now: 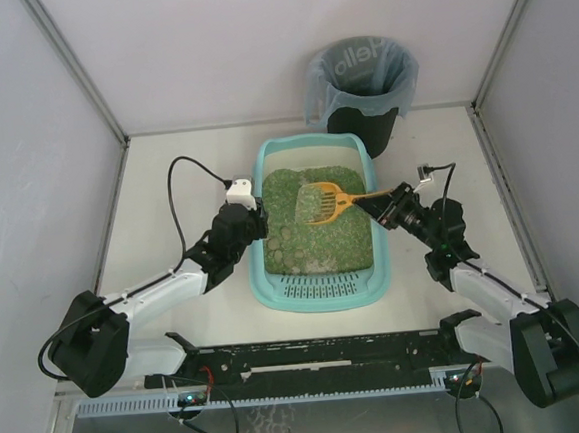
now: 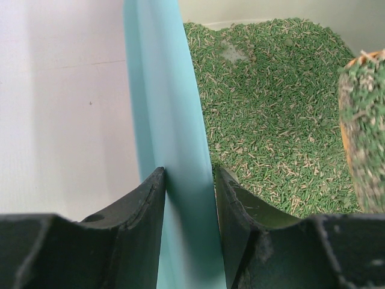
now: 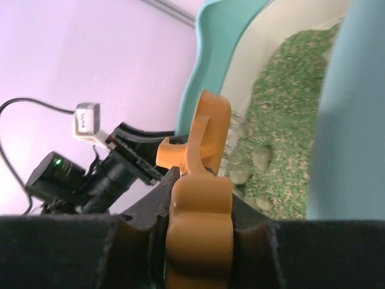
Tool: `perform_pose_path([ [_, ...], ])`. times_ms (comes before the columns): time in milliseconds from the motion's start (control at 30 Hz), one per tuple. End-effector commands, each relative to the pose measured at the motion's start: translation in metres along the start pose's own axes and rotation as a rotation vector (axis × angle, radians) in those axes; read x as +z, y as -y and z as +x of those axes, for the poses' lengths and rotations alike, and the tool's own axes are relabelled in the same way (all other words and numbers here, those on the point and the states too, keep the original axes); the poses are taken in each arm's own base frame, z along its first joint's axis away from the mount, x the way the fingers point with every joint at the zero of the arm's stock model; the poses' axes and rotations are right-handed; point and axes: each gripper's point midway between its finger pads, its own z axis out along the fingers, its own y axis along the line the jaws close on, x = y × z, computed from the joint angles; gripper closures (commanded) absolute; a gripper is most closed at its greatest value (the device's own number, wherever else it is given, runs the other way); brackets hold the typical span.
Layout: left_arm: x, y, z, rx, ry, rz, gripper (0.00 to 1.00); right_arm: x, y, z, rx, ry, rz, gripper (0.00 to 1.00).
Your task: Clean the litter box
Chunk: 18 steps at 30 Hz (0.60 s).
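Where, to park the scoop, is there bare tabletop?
Free: the white tabletop back-left, between the left enclosure wall and the light-teal plastic litter box; also right of the round black bin. Crowded: both box sides, where the left gripper clamps its wall and the right gripper holds the orange plastic scoop.

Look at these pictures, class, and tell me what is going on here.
Two robot arms are cleaning a litter box. The left tool grips the box's left wall, apparently steadying it. The right tool is shut on the handle of an orange scoop, whose head sits over the green litter, carrying some. Clumps show in the litter. A lined black bin stands behind the box.
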Motion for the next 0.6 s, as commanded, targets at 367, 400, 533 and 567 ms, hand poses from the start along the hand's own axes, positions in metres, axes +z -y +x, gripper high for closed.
perform_pose_path([
  [367,-0.002,0.031,-0.034,-0.050,0.070,0.113,0.58,-0.013,-0.013,-0.024,0.099,0.058,-0.149,1.00],
  [400,-0.002,0.032,-0.034,-0.050,0.071,0.115,0.58,-0.008,-0.026,-0.014,0.062,-0.010,-0.189,1.00],
  [533,0.000,0.034,-0.032,-0.050,0.060,0.121,0.59,-0.010,-0.012,-0.021,0.085,0.042,-0.139,1.00],
  [567,0.000,0.033,-0.032,-0.050,0.062,0.119,0.58,-0.011,-0.007,-0.020,0.085,0.051,-0.122,1.00],
])
